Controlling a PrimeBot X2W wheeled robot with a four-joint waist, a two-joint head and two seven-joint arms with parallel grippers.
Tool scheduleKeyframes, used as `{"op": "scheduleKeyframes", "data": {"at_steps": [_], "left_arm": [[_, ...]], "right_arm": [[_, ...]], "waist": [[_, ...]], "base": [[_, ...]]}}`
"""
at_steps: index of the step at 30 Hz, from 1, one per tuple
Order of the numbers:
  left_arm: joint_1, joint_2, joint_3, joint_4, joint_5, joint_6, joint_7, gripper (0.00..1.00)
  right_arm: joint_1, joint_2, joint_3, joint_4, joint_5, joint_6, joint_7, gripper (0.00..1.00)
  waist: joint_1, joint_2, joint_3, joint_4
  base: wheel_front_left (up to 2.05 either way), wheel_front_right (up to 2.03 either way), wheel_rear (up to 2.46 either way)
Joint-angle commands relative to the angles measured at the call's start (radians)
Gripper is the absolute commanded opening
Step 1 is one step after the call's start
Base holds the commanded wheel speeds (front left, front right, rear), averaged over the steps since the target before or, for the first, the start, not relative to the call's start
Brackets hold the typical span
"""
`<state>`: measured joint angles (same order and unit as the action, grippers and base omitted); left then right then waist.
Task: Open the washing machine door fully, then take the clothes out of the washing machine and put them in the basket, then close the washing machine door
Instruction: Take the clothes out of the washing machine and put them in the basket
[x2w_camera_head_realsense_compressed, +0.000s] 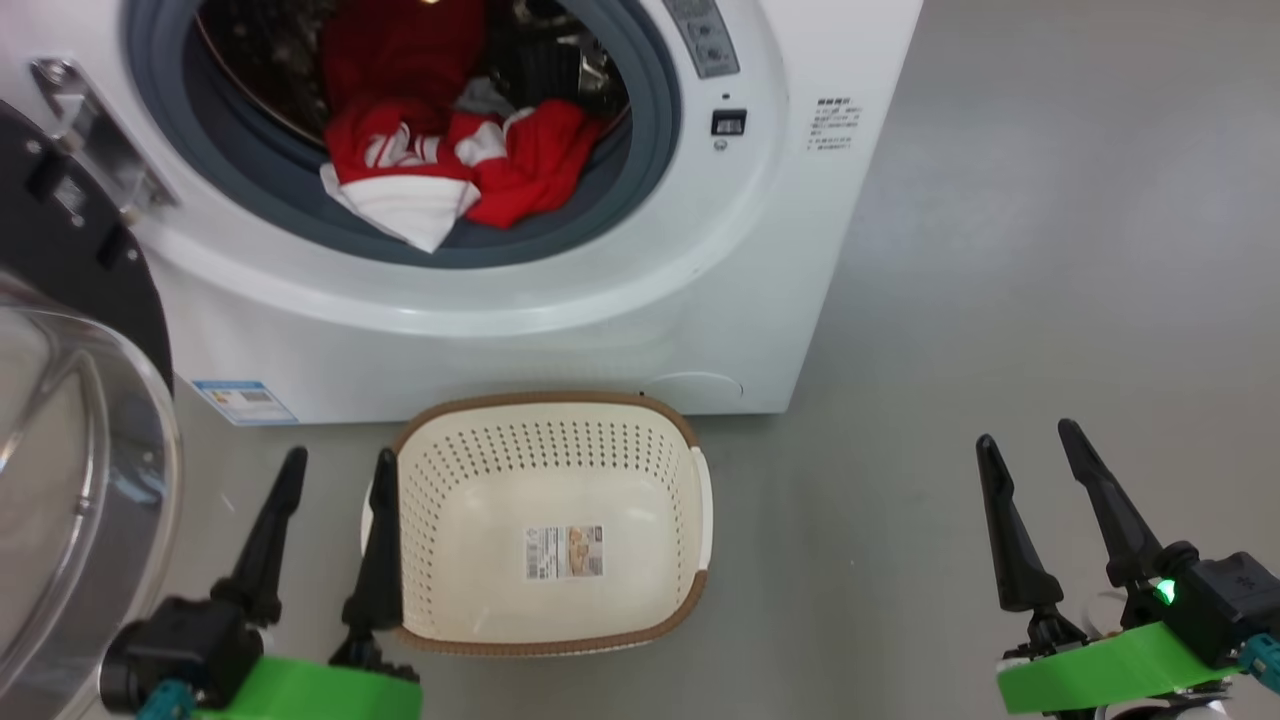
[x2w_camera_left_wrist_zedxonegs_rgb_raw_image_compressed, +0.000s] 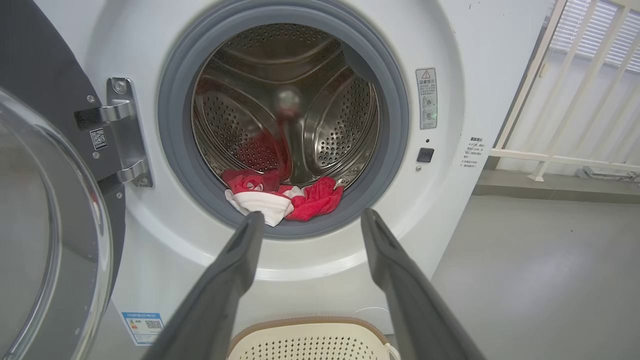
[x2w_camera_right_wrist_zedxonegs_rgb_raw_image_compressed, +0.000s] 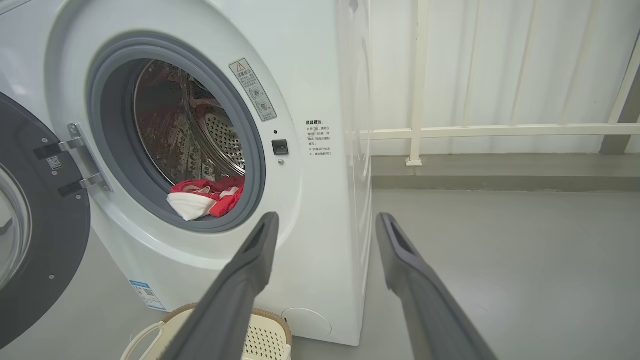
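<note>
Head view: we hold left gripper (x2w_camera_head_realsense_compressed: 341, 455) and right gripper (x2w_camera_head_realsense_compressed: 1027, 433) open and empty, with the basket (x2w_camera_head_realsense_compressed: 545, 401) set near, below the clothes (x2w_camera_head_realsense_compressed: 420, 160), ready to catch them.

The left gripper (x2w_camera_head_realsense_compressed: 339, 458) has two long matt black fingers (x2w_camera_head_realsense_compressed: 265, 545), thick at the base and tapering to blunt tips, set in a rounded black housing (x2w_camera_head_realsense_compressed: 185, 645) above a bright green wrist band (x2w_camera_head_realsense_compressed: 300, 693) with a small teal connector (x2w_camera_head_realsense_compressed: 165, 700). The right gripper (x2w_camera_head_realsense_compressed: 1027, 435) is built alike, with its own green band (x2w_camera_head_realsense_compressed: 1090, 672), a teal plug (x2w_camera_head_realsense_compressed: 1262, 660) and a small green light (x2w_camera_head_realsense_compressed: 1163, 592) glowing on its black housing. In the wrist views the fingers look dark grey, with a shallow recess near the tip.
</note>
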<state>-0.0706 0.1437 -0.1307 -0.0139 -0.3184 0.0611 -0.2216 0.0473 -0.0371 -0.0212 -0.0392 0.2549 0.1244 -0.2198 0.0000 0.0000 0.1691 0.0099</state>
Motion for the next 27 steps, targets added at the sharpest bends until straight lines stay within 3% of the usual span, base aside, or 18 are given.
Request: {"op": "scheduleKeyframes", "data": {"at_steps": [1,27], "left_arm": [[-0.061,0.011,0.037,-0.004,-0.003,-0.004,-0.002,1.00],[-0.528,0.071,0.059,0.248,-0.003,-0.015,0.020,1.00]], "right_arm": [[-0.041,-0.013,0.023,-0.026,-0.002,0.006,-0.007,1.00],[-0.159,-0.013,0.056,-0.004,-0.008,0.006,-0.029,1.00]], "waist": [[0.0000,0.0000,0.048,-0.011],[0.0000,0.0000,0.245,-0.081]], "base": [[0.00,0.00,0.00],[0.00,0.00,0.00]]}}
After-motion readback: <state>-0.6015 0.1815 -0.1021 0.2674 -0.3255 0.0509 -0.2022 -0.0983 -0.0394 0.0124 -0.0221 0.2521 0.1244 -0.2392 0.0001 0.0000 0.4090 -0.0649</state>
